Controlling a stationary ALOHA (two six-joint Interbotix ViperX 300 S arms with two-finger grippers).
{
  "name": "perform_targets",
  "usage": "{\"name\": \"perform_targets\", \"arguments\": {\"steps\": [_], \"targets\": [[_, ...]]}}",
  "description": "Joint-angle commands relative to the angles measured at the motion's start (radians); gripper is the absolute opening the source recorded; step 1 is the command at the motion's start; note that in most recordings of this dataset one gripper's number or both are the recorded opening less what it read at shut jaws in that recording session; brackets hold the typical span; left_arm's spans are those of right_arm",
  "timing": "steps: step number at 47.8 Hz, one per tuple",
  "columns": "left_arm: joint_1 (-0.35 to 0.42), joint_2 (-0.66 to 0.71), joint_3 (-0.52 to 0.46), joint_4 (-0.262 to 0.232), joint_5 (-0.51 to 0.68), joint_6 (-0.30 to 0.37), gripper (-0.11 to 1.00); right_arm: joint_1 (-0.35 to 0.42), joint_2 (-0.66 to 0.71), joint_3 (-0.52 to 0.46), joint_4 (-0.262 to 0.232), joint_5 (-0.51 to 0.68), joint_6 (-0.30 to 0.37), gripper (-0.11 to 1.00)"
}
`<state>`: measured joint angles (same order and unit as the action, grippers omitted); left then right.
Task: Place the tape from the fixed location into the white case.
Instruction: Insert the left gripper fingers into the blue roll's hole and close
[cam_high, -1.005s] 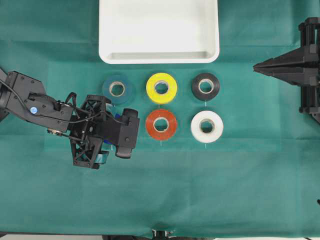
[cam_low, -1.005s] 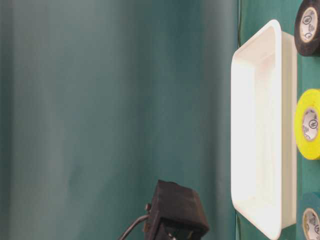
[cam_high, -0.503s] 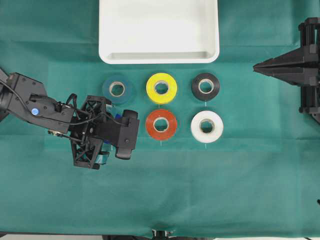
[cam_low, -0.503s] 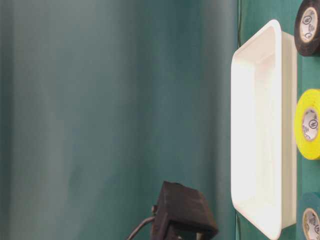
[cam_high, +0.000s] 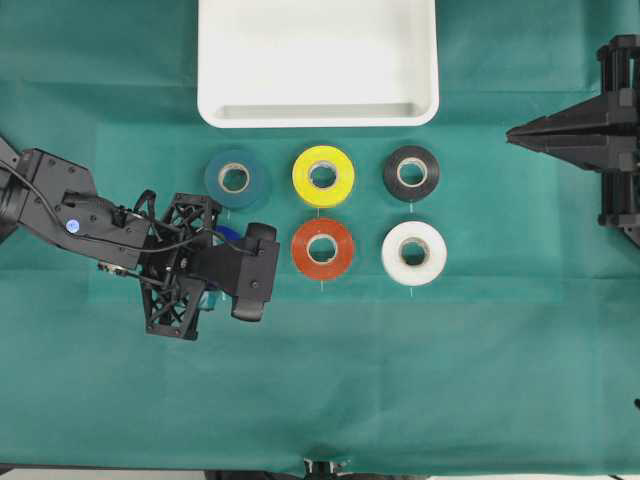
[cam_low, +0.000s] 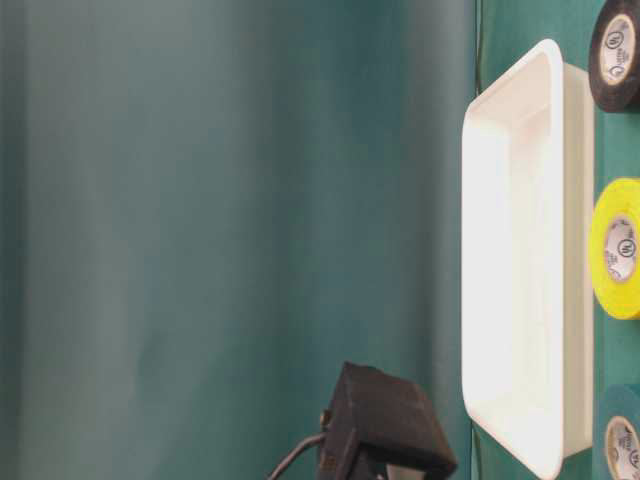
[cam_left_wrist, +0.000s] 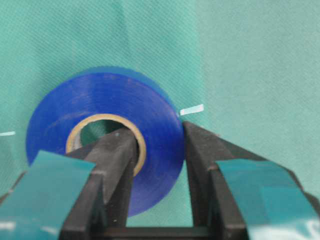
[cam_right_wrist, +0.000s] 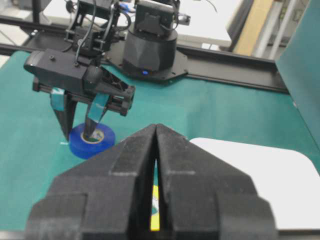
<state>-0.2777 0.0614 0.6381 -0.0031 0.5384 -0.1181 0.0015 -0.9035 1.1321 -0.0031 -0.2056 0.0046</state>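
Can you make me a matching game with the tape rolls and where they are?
Things:
1. blue tape
2. yellow roll
3. white roll
4. white case

Places:
A. right of the orange roll
B. one finger of the left hand in its hole, one outside
C. at the top of the overhead view, nothing in it
D. between the teal roll and the black roll

Pairs: 1-B, 2-D, 3-A, 4-C
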Motion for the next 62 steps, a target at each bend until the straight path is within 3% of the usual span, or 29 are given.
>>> {"name": "perform_targets", "arguments": {"steps": [1,29,49,62], "targets": [[-0.005,-0.014,-0.015,-0.003,0.0,0.002,0.24,0.0,0.006,-0.026,-0.002,-0.003,-0.002,0.0],[-0.003,-0.035,-0.038,0.0,0.015,0.003,0.24,0.0,0.005,-0.026,0.0,0.002,-0.002,0.0],[-0.003,-0.15,-0.094,0.0,0.189,0.003,0.24,0.0,0.005,-0.026,-0.002,0.012,-0.002,0.0],[-0.006,-0.221,-0.198,0.002,0.331,0.003,0.24,0.0,0.005,-0.028,0.0,0.018,0.0,0.0]]}}
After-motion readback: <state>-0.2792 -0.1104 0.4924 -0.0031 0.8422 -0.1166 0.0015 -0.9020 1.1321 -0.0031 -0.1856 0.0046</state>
